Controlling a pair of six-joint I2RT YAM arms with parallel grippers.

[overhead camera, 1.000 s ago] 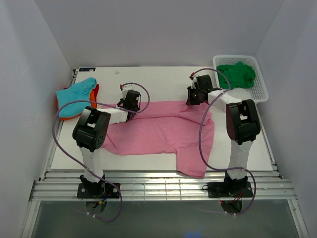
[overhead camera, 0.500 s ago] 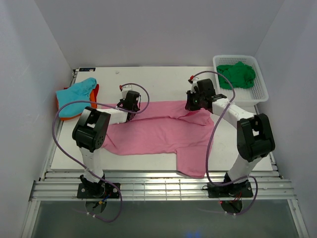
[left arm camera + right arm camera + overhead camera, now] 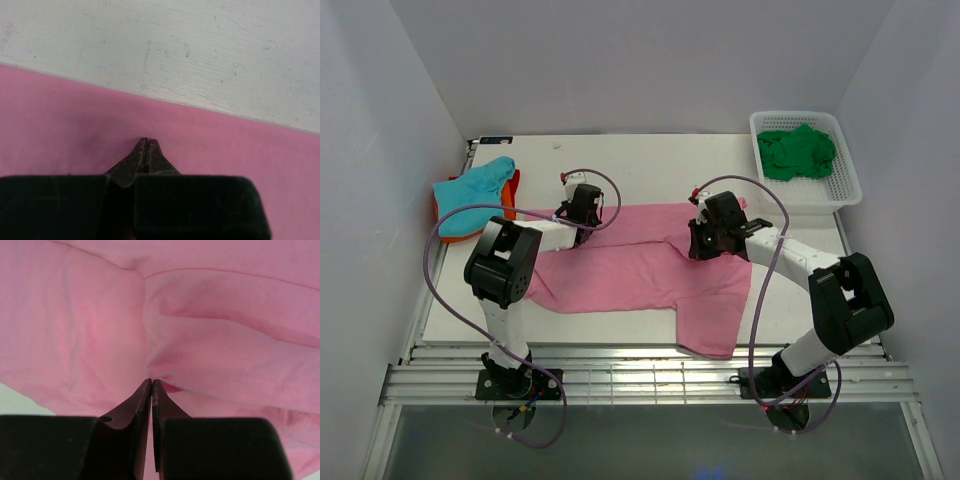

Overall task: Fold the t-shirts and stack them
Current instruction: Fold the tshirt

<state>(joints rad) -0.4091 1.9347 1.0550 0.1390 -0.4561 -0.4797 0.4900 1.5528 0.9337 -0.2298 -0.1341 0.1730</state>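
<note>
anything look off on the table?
The pink t-shirt lies crooked and rumpled. Its near-right corner droops over the front edge of the table. Nothing else stands out.

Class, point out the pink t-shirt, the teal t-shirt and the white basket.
pink t-shirt (image 3: 620, 265), top view, middle of the spread cloth
teal t-shirt (image 3: 470, 188), top view, its top surface
white basket (image 3: 848, 170), top view, right-hand wall
</note>
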